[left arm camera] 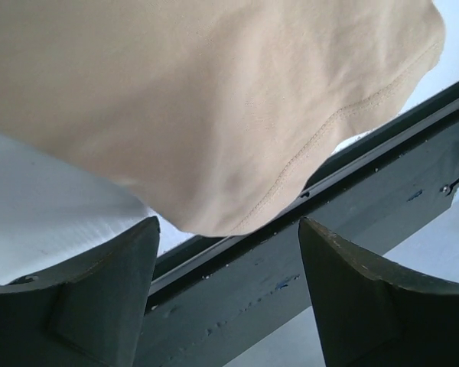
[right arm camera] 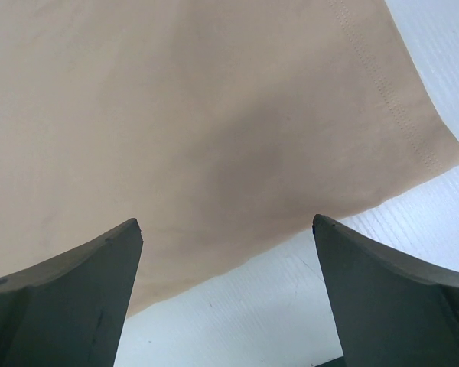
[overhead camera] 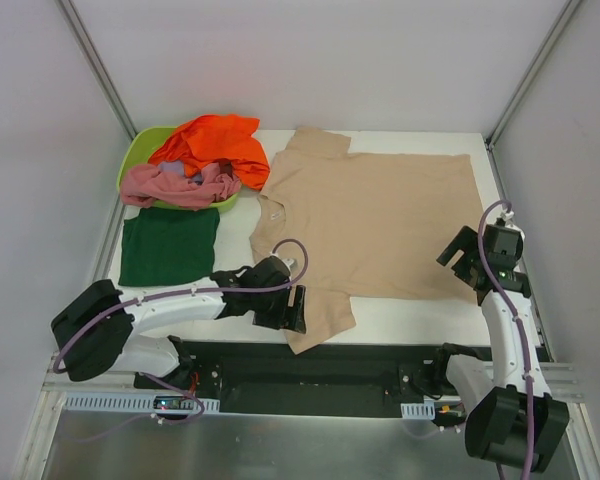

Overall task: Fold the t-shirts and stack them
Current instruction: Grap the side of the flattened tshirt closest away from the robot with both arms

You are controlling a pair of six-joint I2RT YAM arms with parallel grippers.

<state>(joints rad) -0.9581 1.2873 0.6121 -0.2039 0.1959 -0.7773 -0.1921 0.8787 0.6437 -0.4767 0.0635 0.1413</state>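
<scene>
A beige t-shirt (overhead camera: 380, 215) lies spread flat on the white table (overhead camera: 420, 312), collar at the far left. Its near sleeve (left arm camera: 214, 99) hangs over the table's front edge. My left gripper (overhead camera: 294, 311) is partly open and closing, with that sleeve's hem between its fingers (left arm camera: 229, 229). My right gripper (overhead camera: 470, 268) is open too, low over the shirt's near right corner (right arm camera: 199, 99) with beige fabric beneath its tips (right arm camera: 226, 225). A dark green t-shirt (overhead camera: 170, 245) lies folded at the left. Orange (overhead camera: 215, 145) and pink (overhead camera: 175, 187) t-shirts lie crumpled in the tub.
A lime-green plastic tub (overhead camera: 138, 152) stands at the far left corner. A dark metal rail (left arm camera: 352, 199) runs along the table's front edge under the left gripper. Grey walls close in both sides.
</scene>
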